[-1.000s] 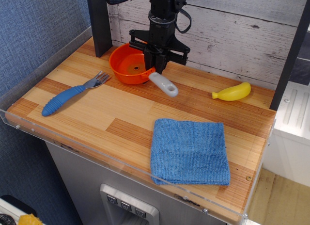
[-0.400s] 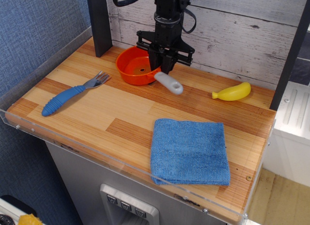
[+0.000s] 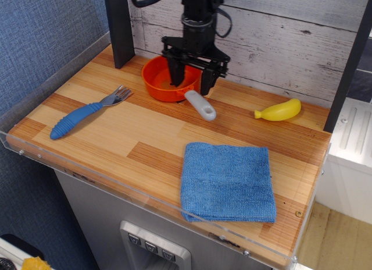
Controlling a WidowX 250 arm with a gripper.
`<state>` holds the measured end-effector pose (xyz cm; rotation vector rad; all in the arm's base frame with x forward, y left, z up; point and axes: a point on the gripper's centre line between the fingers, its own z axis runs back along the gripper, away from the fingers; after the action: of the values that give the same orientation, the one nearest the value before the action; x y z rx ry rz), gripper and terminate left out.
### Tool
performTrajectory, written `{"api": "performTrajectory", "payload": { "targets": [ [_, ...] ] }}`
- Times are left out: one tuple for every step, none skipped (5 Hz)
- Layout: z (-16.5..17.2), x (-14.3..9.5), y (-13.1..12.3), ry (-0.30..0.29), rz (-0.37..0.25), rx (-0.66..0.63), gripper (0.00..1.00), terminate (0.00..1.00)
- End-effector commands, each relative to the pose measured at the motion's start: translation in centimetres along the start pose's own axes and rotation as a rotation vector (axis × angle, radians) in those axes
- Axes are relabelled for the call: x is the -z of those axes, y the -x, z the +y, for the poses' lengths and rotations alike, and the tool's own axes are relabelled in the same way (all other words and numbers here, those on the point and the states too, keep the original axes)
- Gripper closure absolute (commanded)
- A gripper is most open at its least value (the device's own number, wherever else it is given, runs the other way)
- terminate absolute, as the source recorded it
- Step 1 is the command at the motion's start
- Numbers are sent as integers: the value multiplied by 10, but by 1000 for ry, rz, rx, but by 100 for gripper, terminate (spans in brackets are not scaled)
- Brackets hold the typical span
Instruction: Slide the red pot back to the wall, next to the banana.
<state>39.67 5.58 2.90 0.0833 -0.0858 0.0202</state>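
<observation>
Wall [image 3: 279, 37] planks stood behind red pot [image 3: 164, 84]; gripper [image 3: 191, 79] fingers, clamped earlier, were spread apart astride its rim; pot had shifted right.

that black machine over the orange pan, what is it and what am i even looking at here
It is a robot arm, seen by one camera looking down at a wooden table from the front. The black part at its end is the gripper, two fingers that pinch things. Here the fingers are spread open, one inside the red pot and one just outside its rim, so nothing is held.

The pot sits near the wall of pale wood planks, its grey handle pointing toward the camera. To the right, apart from the pot, lies a yellow toy banana. On the left lies a fork with a blue handle, and at the front a folded blue cloth.
</observation>
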Motion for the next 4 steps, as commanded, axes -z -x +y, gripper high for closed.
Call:
{"api": "performTrajectory", "payload": {
  "targets": [
    [37,-77,3,-11,-183,-73,0,0],
    [56,-92,19,-5,-146,-79,0,0],
    [73,-103,45,-45,-89,-99,0,0],
    [83,-117,71,-62,-37,-80,0,0]
  ]
}}
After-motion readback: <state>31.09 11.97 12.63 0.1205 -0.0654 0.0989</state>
